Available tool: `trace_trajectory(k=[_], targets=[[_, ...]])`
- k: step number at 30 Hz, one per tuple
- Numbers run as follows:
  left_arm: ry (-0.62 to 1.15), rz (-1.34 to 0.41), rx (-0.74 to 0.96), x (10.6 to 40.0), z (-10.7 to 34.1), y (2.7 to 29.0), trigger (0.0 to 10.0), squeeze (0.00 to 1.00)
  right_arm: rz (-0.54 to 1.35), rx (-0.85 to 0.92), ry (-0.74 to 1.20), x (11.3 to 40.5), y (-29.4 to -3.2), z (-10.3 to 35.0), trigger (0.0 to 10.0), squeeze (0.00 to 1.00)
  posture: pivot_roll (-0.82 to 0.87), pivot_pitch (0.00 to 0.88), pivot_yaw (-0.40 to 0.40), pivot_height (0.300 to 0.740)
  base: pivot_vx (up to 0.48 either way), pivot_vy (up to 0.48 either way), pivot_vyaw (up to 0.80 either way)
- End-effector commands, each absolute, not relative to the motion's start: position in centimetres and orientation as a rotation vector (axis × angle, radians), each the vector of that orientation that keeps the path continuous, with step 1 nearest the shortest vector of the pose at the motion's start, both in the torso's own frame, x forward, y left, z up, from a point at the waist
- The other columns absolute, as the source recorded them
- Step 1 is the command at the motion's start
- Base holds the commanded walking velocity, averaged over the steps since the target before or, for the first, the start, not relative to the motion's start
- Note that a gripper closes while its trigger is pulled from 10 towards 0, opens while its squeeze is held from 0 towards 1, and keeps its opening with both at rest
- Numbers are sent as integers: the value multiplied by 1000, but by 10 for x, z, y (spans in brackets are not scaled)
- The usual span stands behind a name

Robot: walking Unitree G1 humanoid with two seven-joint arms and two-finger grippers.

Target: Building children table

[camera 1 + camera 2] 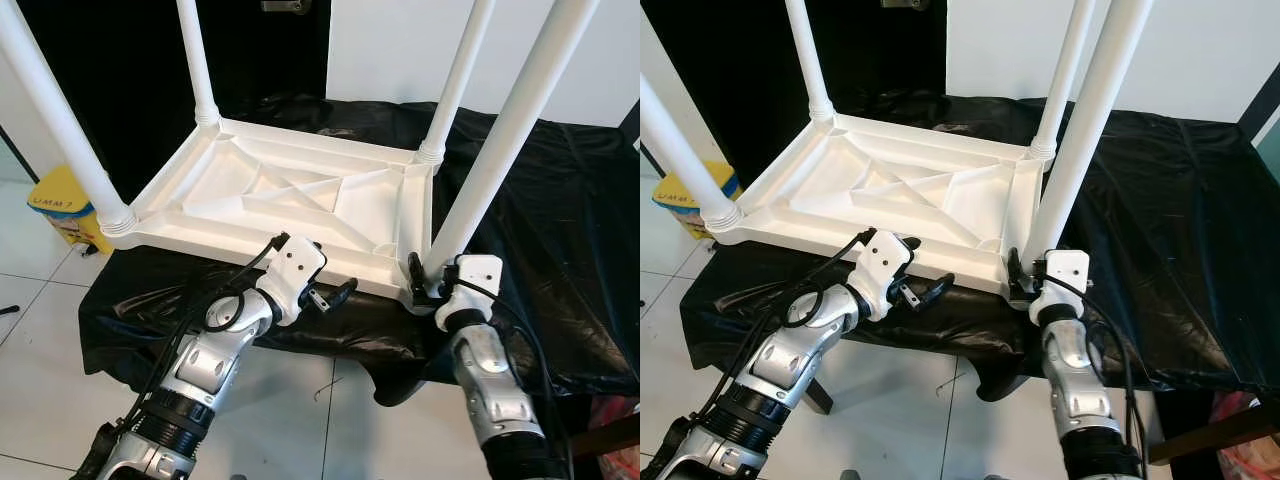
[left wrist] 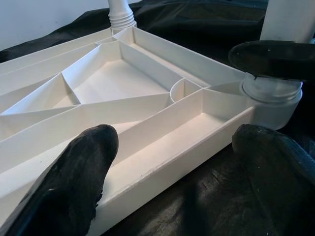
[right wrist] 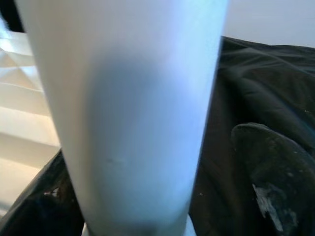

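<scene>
The upturned table top [image 1: 300,190] lies on a black cloth [image 1: 560,220]. Right gripper [image 1: 428,280] — fingers astride the near right leg [image 1: 510,140]; contact cannot be confirmed. Left gripper [image 1: 335,297] — spread, just beside the top's near edge.

Both my arms reach forward, silver forearms bent up from the elbows. My left hand [image 1: 335,296] is turned sideways toward my right, wrist rolled, black fingers [image 2: 74,182] spread apart with nothing between them. My right hand [image 1: 428,283] points forward, about level, wrist roughly straight, one finger either side of a white leg [image 3: 128,113] near its base, fingers [image 3: 273,167] wide of it; contact unclear. Cables loop along both wrists.
</scene>
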State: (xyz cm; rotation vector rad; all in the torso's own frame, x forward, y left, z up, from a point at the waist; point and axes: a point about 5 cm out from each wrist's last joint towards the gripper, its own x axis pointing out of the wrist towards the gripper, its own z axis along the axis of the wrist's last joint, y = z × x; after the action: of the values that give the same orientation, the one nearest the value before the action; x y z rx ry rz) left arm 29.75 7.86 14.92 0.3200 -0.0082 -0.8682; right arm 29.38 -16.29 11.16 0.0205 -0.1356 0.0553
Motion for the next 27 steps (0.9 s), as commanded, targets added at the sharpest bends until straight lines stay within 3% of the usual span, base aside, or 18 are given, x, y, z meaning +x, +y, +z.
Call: trace_trajectory(k=[1, 2, 3, 10, 12, 18, 19, 20, 21, 27], targets=[[-1, -867, 324, 297, 146, 80, 10000, 0, 129, 24, -128, 290, -166, 110, 10000, 1000, 12, 42, -79, 740, 0, 0, 0], [-1, -867, 324, 297, 146, 80, 10000, 0, 168, 16, -128, 290, -167, 110, 10000, 588, 12, 42, -79, 740, 0, 0, 0], [0, -870, 323, 296, 146, 80, 10000, 0, 226, 0, -116, 291, -170, 110, 10000, 31, 14, 43, -81, 740, 0, 0, 0], [2, -873, 320, 296, 146, 80, 10000, 0, 295, -25, -93, 293, -173, 109, 10000, 0, 15, 43, -82, 740, 0, 0, 0], [4, -872, 314, 296, 147, 81, 10000, 0, 430, -85, -76, 307, -176, 114, 10000, 0, 30, 51, -85, 740, 0, 0, 0], [3, -858, 311, 297, 149, 84, 10000, 0, 564, -157, -51, 329, -173, 122, 10000, 0, 51, 55, -89, 740, 0, 0, 0], [3, -852, 313, 297, 149, 85, 10000, 0, 575, -167, -43, 332, -171, 121, 8745, 0, 57, 56, -91, 740, 0, 0, 0], [2, -848, 314, 297, 150, 86, 10000, 0, 585, -171, -37, 333, -170, 121, 8745, 0, 59, 56, -91, 740, 0, 0, 0], [3, -843, 314, 297, 150, 87, 10000, 0, 589, -176, -33, 334, -170, 120, 0, 0, 66, 57, -94, 740, 0, 0, 0], [3, -830, 313, 297, 150, 90, 10000, 0, 605, -168, -21, 335, -173, 118, 0, 0, 73, 59, -98, 740, 0, 0, 0]])
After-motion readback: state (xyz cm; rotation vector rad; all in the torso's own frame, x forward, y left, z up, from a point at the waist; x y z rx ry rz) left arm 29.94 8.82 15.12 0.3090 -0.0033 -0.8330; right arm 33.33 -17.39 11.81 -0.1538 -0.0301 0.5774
